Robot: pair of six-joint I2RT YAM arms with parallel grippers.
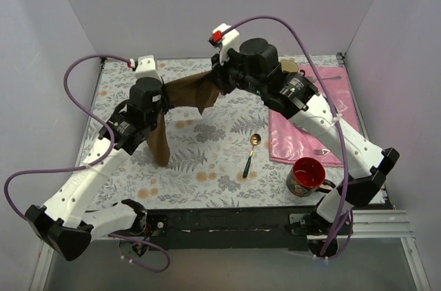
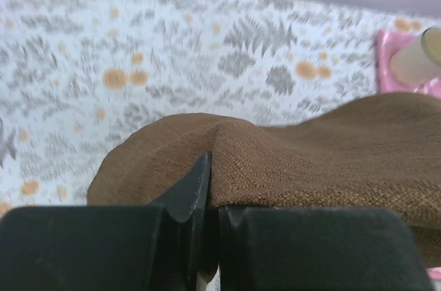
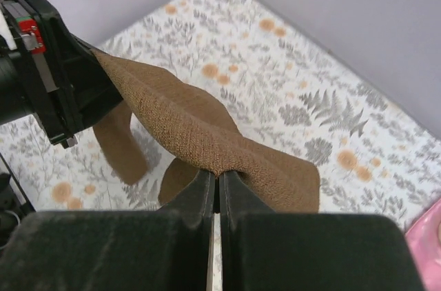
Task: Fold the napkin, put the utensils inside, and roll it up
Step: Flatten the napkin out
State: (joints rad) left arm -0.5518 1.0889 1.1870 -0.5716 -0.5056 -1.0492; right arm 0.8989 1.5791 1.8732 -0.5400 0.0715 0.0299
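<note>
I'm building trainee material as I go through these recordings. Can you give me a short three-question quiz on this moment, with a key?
1. True or false: the napkin lies flat on the floral tablecloth.
2. Where is the gold-bowled spoon? A) held in a claw B) lying on the tablecloth C) wrapped in the napkin
3. How many claws are shut on the napkin?

Key:
1. False. It hangs in the air, stretched between the arms, with one end drooping.
2. B.
3. Two, the left claw and the right claw.
</note>
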